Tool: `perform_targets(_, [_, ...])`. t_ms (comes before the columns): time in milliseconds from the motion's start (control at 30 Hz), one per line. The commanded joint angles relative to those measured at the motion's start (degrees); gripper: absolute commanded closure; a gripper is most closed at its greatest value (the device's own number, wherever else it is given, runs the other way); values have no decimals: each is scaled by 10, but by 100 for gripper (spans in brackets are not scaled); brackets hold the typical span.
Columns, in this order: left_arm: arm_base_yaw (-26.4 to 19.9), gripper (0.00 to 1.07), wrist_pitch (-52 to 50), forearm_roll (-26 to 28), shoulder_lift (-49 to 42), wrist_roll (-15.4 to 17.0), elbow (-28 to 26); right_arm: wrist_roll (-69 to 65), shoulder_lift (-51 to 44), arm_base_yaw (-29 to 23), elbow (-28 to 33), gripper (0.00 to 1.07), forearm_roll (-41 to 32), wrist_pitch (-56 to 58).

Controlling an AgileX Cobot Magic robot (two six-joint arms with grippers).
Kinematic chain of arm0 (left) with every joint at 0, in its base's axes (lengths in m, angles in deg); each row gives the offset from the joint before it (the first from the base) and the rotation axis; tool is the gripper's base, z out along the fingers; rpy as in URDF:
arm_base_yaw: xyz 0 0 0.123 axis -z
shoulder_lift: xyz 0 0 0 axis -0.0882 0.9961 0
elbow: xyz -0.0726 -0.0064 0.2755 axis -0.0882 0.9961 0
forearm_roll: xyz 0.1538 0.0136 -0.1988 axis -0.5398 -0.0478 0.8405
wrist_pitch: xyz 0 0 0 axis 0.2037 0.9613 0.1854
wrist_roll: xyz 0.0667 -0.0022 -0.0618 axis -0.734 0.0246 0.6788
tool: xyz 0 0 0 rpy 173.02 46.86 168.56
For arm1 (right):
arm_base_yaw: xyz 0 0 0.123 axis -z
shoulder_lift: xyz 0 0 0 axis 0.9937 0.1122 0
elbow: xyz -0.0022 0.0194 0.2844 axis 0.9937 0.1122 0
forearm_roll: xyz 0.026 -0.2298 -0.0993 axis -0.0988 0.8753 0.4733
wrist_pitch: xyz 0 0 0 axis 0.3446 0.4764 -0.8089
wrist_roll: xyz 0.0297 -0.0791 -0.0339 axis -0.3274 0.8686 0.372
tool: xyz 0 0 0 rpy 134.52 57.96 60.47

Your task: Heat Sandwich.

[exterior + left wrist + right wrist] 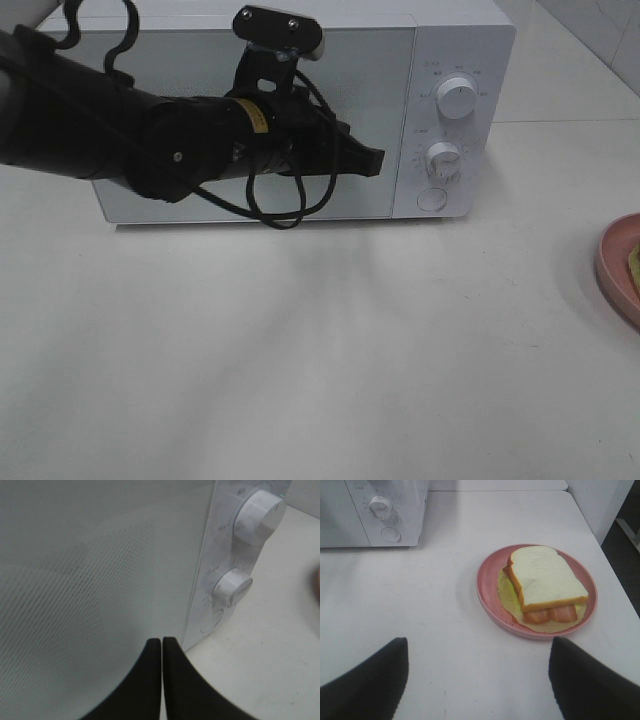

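Note:
The sandwich (545,577), white bread with tan crust and orange-yellow filling, lies on a round pink plate (486,587) on the white table. My right gripper (477,645) hovers open short of the plate, one dark finger (370,680) on each side and nothing between them. The white microwave (300,40) stands at the back with its door (100,580) closed. My left gripper (161,641) is shut on nothing, its tips close to the door's right edge, beside the control panel. In the high view the left gripper (372,160) reaches across the door.
The panel carries two round knobs (260,515) (232,587) and a round button (212,620) below them. Only the plate's rim (612,265) shows at the right edge of the high view. The table edge (615,580) runs just past the plate.

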Motion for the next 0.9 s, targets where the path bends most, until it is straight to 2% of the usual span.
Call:
perform_targets(33, [3,106,-7,10,-41,4,40,6,-15,-2,0,31,1,-3])
perform_targets(200, [3,103,-3,10,-89,5,94,6,-15,-2,0,31,1,-3])
perform_targets(233, [3,89,6,10,-111,5,116,6,-15,-2,0,31,1,-3])
perform_targets(267, [3,89,6,10,-111,5,116,6,-15,-2,0,31,1,-3])
perform_targets(367, [3,50,29,13,-139,9,140,6,-15,-2,0,31,1,-3])
perform_targets(400, [3,15,45,21,-158,9,154,6,-15,-2,0,31,1,-3])
perform_targets(433, [3,15,45,21,-158,9,154,6,-15,-2,0,31,1,-3])
perform_targets(467, [3,3,61,21,-163,9,156,6,-15,-2,0,31,1,-3])
perform_targets(633, [3,5,180,22,-203,2,156,6,-15,-2,0,31,1,-3])
perform_targets(700, [3,5,269,22,-230,1,156,6,-15,-2,0,31,1,-3])
perform_targets(900, [-7,5,376,20,-273,9,156,6,-15,-2,0,31,1,-3])
